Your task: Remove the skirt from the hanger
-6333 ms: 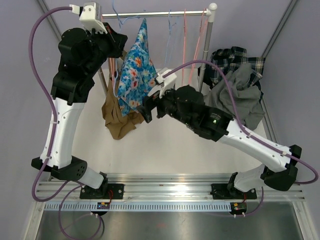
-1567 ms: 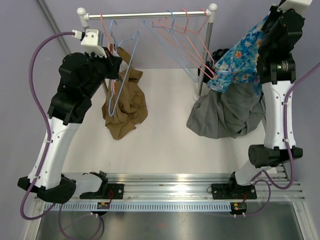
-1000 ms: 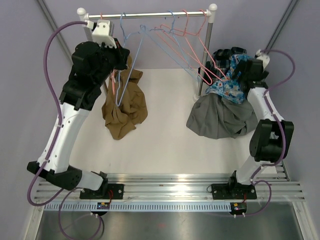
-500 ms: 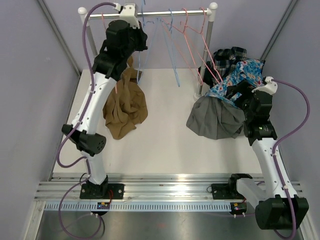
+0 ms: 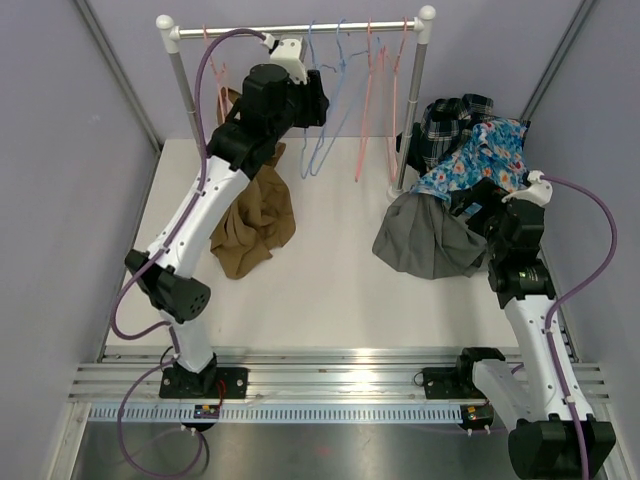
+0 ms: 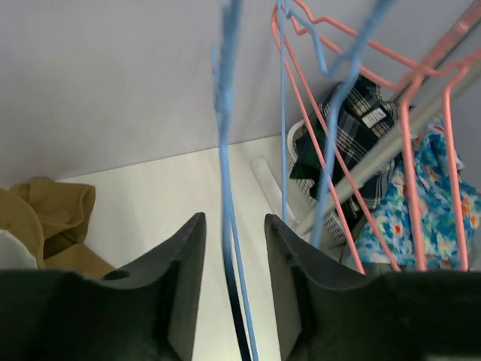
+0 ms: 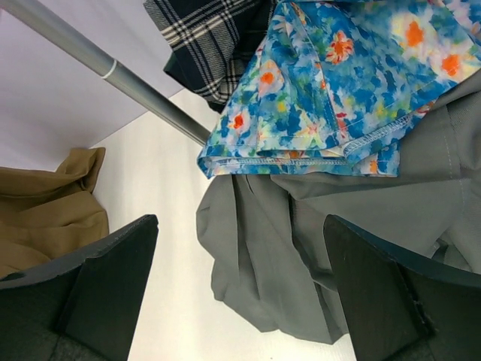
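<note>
right claw [image 7: 239, 226] wide, empty; floral skirt [image 7: 338, 98] just ahead of it, draped on grey garment [image 7: 301, 248], hem across jaw line. i read right arm nearer. left claw [image 6: 233, 233] part-open, blue hanger [image 6: 224, 113] wire loose between jaws.

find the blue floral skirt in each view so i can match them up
Top external: floral skirt at right, on top of the clothes pile.
Left wrist: floral skirt at lower right, behind the pink hangers.
Right wrist: floral skirt at top centre and right, over the grey garment.
Shared landmark: plaid garment beside it.
</note>
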`<state>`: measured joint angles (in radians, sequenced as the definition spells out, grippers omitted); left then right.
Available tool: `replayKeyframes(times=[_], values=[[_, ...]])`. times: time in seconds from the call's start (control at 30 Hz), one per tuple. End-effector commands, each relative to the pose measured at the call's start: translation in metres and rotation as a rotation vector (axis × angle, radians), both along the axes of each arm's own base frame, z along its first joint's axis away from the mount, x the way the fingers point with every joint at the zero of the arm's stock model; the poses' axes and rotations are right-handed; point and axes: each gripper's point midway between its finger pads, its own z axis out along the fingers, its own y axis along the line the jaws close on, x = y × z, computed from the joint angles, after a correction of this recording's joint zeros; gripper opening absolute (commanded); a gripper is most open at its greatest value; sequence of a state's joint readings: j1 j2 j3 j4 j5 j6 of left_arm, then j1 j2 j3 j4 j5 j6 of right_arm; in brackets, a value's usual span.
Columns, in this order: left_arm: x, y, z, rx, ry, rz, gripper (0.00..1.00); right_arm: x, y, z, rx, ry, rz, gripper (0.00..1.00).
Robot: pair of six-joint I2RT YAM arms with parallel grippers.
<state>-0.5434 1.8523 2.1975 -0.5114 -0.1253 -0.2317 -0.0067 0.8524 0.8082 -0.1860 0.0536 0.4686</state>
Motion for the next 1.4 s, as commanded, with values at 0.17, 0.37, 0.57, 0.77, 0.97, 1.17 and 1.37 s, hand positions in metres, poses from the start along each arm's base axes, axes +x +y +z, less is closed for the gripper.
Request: replayKeyframes(times=[0.17,0.37,0.57,0.77,0.97,1.17,1.37], values=[[-0.084,0.078,0.096,-0.007,-0.195,0.121,0.84,-0.014,0.006,0.017,0.011,-0.043,0.029,1.00],[-0.088,0.130,0.088,0.078,-0.161,0.249,0.86,-0.018,0.009,0.010,0.020,-0.025,0.041,0.99],[-0.071,0.163,0.060,0.110,-0.101,0.344,0.86,-0.023,0.007,0.006,0.000,-0.012,0.040,0.99],[-0.039,0.182,0.028,0.113,-0.019,0.390,0.86,-0.025,0.005,0.000,-0.012,0.005,0.035,0.99],[-0.016,0.184,0.011,0.135,0.025,0.394,0.84,-0.024,0.004,-0.009,-0.022,0.024,0.033,0.99],[-0.005,0.177,0.010,0.118,0.026,0.367,0.29,-0.022,0.004,-0.009,-0.026,0.024,0.032,0.99],[-0.016,0.178,0.038,0.086,-0.030,0.363,0.00,-0.023,0.011,0.004,-0.037,-0.011,0.083,0.99]])
